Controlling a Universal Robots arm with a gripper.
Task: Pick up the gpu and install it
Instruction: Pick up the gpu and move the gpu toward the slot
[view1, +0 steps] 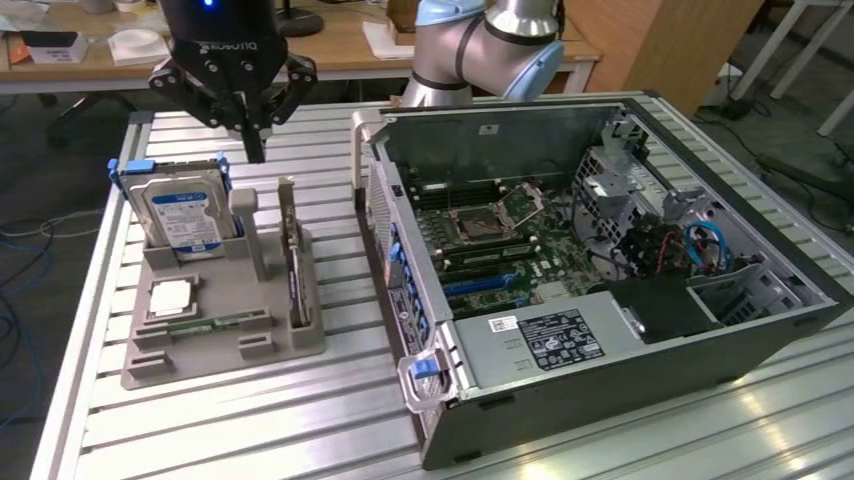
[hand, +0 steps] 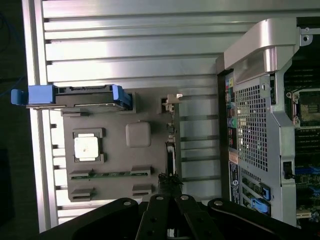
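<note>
The gpu (view1: 292, 262), a thin flat card with a dark face, stands on its long edge in a slot of the grey moulded holder tray (view1: 214, 360). The tray is on the exterior view's left side of the slatted aluminium table (view1: 200, 435), well apart from the open black computer case (view1: 574, 395).

My black claw (view1: 254, 148) hangs above the card with its fingers pressed together on nothing. Off to its left is the upright blue-labelled silver hard drive (view1: 180, 215).

I judge the main risk to be going down closed. I could then strike the card's top edge or tip it in its slot, and drifting left would knock the drive.

In both views the card is edge-on, so I can't make out its cooler. In the wrist view my tips overlap one end of the card, so I can't tell whether I am centred over it. I also can't pick out the matching slot inside the case.
</note>
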